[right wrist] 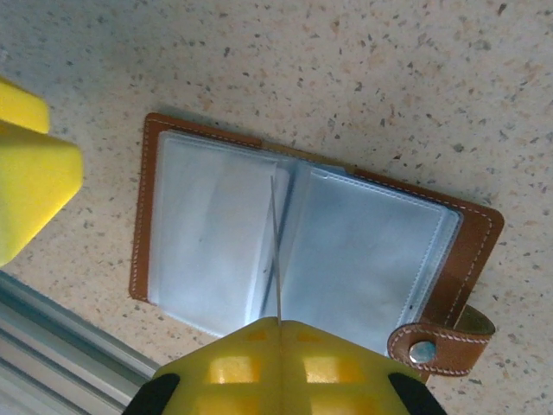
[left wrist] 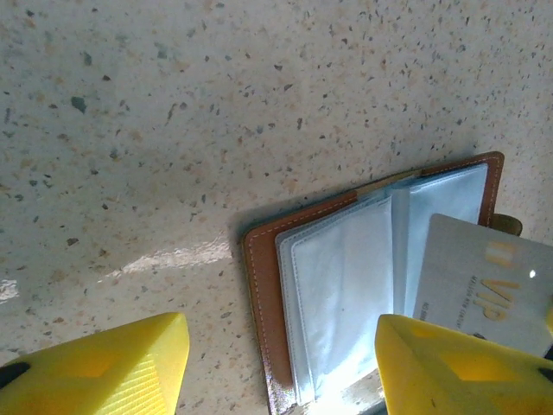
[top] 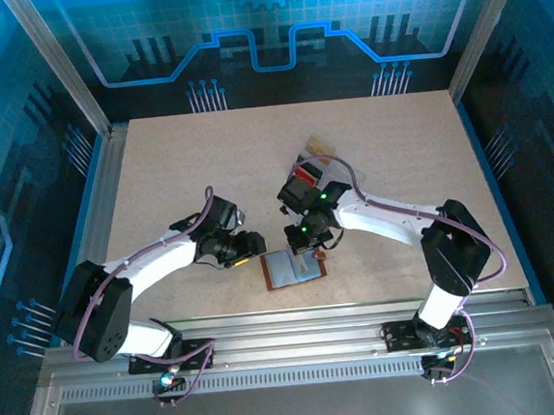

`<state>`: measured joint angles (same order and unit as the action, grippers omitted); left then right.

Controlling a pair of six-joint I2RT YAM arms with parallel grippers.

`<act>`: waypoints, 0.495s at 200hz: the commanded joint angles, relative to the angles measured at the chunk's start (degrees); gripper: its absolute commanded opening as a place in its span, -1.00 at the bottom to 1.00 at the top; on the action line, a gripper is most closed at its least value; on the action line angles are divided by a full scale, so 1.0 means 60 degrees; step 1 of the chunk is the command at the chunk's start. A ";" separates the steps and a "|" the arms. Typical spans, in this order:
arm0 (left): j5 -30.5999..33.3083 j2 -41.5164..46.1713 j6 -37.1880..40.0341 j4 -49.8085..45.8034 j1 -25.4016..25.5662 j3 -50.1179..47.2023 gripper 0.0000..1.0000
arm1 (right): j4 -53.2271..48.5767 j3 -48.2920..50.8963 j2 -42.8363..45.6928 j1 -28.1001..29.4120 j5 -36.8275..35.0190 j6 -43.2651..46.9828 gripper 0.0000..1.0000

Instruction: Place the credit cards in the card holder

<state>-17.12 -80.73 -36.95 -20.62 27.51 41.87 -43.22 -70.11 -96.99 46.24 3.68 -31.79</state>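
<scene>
Left wrist: pale credit card [left wrist: 479, 281], seemingly lettered "VIP", clenched in right pincer [right wrist: 281, 333]; brown card holder [left wrist: 346, 285] open; left pincer [left wrist: 281, 346] released.

Speckled beige table [top: 205, 156], mostly bare. The brown card holder [top: 292, 267] lies open and flat near the front edge, clear pockets facing up. Further back sit something tan [top: 316, 147] and something red [top: 302, 176], both too small to make out.

Top camera looks steeply down over the whole desk [top: 206, 175]; both wrist cameras sit close, sharing the card holder [right wrist: 216, 242].
</scene>
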 commanded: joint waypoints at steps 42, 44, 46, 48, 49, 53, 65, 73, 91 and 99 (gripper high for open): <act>0.0143 -0.0229 0.0167 0.0425 0.0114 -0.0108 0.19 | 0.0172 -0.0093 -0.0517 0.0140 0.0269 -0.0427 -1.00; 0.0144 -0.0242 0.0167 0.0435 0.0120 -0.0108 0.19 | 0.0172 -0.0093 -0.0530 0.0144 0.0266 -0.0429 -1.00; 0.0144 -0.0253 0.0167 0.0434 0.0129 -0.0108 0.19 | 0.0172 -0.0086 -0.0540 0.0137 0.0254 -0.0440 -1.00; 0.0144 -0.0255 0.0163 0.0449 0.0124 -0.0111 0.19 | 0.0172 -0.0091 -0.0550 0.0140 0.0251 -0.0443 -1.00; 0.0144 -0.0263 0.0165 0.0449 0.0121 -0.0110 0.19 | 0.0165 -0.0092 -0.0557 0.0142 0.0251 -0.0443 -1.00; 0.0143 -0.0282 0.0153 0.0474 0.0145 -0.0122 0.19 | 0.0151 -0.0093 -0.0576 0.0156 0.0226 -0.0454 -1.00; 0.0169 -0.0326 0.0159 0.0517 0.0227 -0.0122 0.19 | 0.0121 -0.0071 -0.0615 0.0162 0.0179 -0.0484 -1.00; 0.0222 -0.0353 0.0166 0.0523 0.0312 -0.0124 0.19 | 0.0114 -0.0064 -0.0623 0.0160 0.0177 -0.0488 -1.00; 0.0337 -0.0433 0.0175 0.0497 0.0585 -0.0081 0.19 | 0.0103 -0.0062 -0.0658 0.0173 0.0169 -0.0488 -1.00; 0.0384 -0.0472 0.0167 0.0494 0.0683 -0.0089 0.19 | 0.0085 -0.0056 -0.0666 0.0181 0.0163 -0.0496 -1.00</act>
<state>-16.25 -82.65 -36.93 -17.74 29.76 41.82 -42.30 -70.11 -100.01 46.50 4.12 -33.69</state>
